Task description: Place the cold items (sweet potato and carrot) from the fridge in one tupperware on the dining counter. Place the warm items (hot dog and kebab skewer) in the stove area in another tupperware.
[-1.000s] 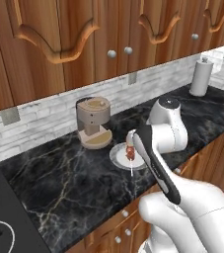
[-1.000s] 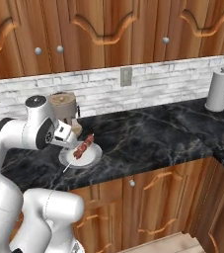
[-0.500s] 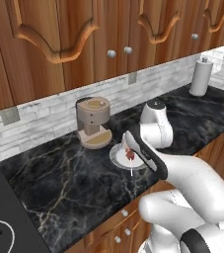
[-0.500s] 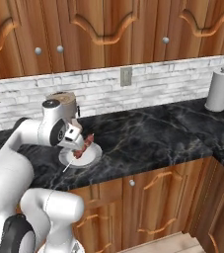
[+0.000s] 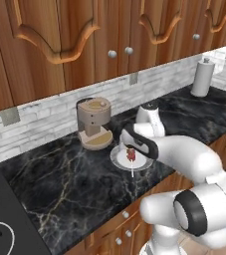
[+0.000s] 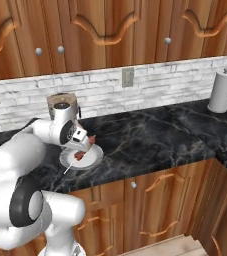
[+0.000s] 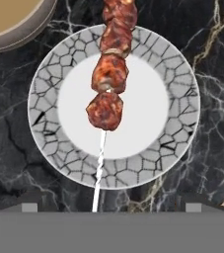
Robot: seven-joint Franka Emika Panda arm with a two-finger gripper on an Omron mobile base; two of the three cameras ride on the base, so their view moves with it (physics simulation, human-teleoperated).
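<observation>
On the black marble counter (image 5: 74, 189), beside the coffee machine (image 5: 93, 122), the kebab skewer (image 7: 110, 74) lies across a small plate (image 7: 177, 106) with a crackle-pattern rim. The meat chunks run over the plate's middle and out past its far rim in the hand view; the thin white stick pokes past the near rim and hangs over the counter.

End effector (image 6: 81, 145) hovers right above the plate, released, jaws fully spread, nothing held, not touching the kebab as far as I can tell. Its tips (image 7: 29, 207) barely show at the bottom of the hand view.

Handling guess: light, rigid along the stick, but the chunks look soft and probably greasy, so could rotate or slide on the stick if pinched hard. The stick itself is too thin to clamp reliably. Best bet is closing across a middle meat chunk, jaws perpendicular to the stick, near the balance point so it doesn't tip. The plate is shallow and light, so it may skid if bumped.
</observation>
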